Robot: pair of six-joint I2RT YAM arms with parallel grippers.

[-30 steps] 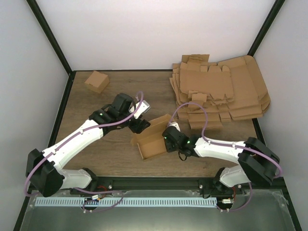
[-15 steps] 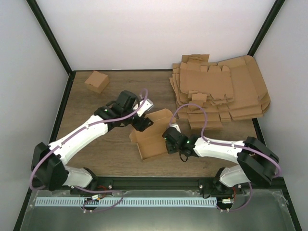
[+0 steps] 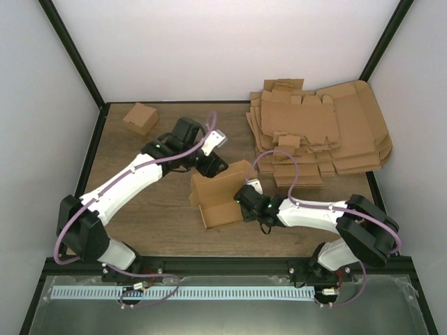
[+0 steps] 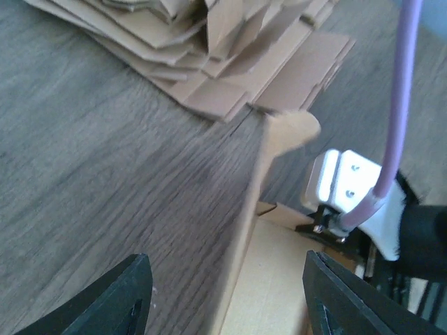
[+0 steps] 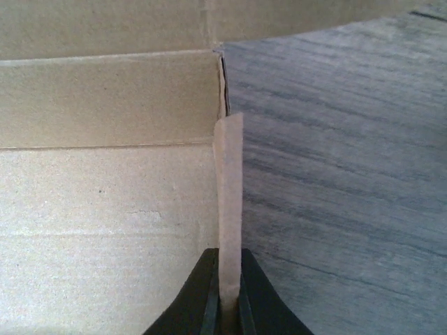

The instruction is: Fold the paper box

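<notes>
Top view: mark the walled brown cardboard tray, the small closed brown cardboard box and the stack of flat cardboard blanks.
walled brown cardboard tray [image 3: 222,213]: top external view, inner floor.
small closed brown cardboard box [image 3: 140,117]: top external view, top face.
stack of flat brown cardboard blanks [image 3: 335,127]: top external view, uppermost sheet.

Bare surface left of paper box passable; stacked blanks fill far right; left pincer hovers open above box's far wall, right pincer clamps right wall

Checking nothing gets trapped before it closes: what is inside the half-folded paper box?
Only bare cardboard floor and walls show inside the paper box; no loose item. The right end effector clamps one side wall, one finger inside. The floor directly under that end effector is covered.
</notes>
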